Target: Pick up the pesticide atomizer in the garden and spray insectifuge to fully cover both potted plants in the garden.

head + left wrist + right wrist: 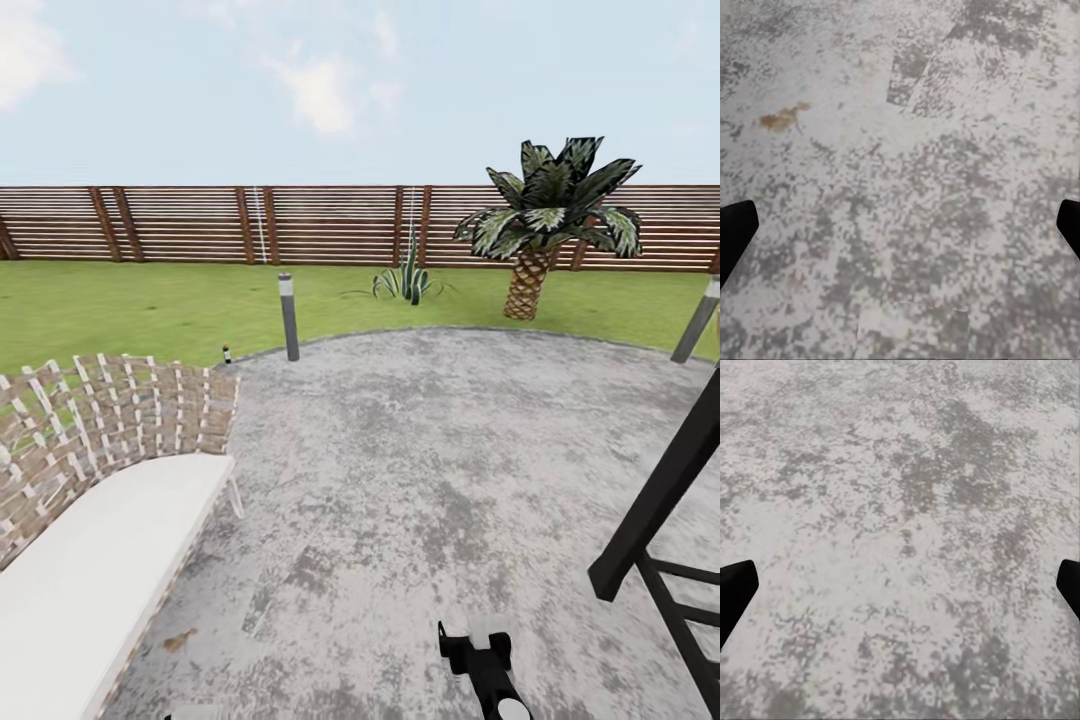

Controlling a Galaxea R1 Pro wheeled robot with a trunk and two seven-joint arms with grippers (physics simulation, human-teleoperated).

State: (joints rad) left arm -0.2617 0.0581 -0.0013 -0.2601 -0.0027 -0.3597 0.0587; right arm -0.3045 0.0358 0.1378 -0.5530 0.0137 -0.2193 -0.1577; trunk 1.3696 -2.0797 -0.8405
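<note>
Pesticide atomizer point(227, 354) is standing far from me as a tiny dark bottle on the lawn at the patio's rim, just beside the grey bollard lamp point(289, 316). Nearest to me, I am holding both hands spread over the mottled stone patio point(420, 470): the left hand point(900, 232) is showing its dark fingertips point(735, 232) at opposite edges of its wrist view with bare stone between them, and the right hand point(900, 592) is looking the same. In the head view I am seeing the right hand low in the picture. A woven lounger point(110, 420) with a white cushion point(90, 570) is sitting on my left, and a black frame point(660, 500) is leaning in on my right. Beyond the patio, an agave point(405, 280) and a palm point(545, 225) are standing on the grass point(120, 310) before the slatted wooden fence point(180, 225).
</note>
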